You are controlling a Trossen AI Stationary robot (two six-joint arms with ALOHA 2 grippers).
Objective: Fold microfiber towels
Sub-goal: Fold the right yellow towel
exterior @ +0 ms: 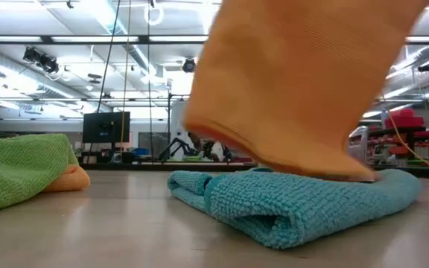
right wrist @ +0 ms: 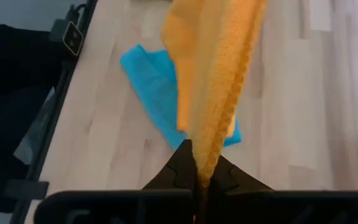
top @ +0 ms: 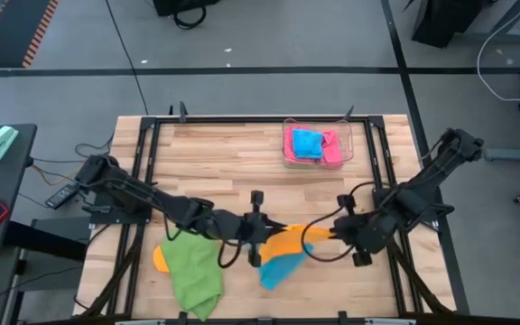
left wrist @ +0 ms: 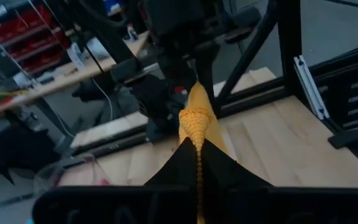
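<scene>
Pinching the orange towel [top: 289,240], both end effectors show only in the high and wrist views.

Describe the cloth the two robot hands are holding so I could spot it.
Look at the wooden table's front middle. The orange towel hangs stretched between the left hand and right hand, above a blue towel. It alone is off the table.

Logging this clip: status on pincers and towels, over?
Left pincer and right pincer both shut on the orange towel, stretched between them. Sky blue towel lies beneath it; green towel beside. Nothing blocking.
</scene>
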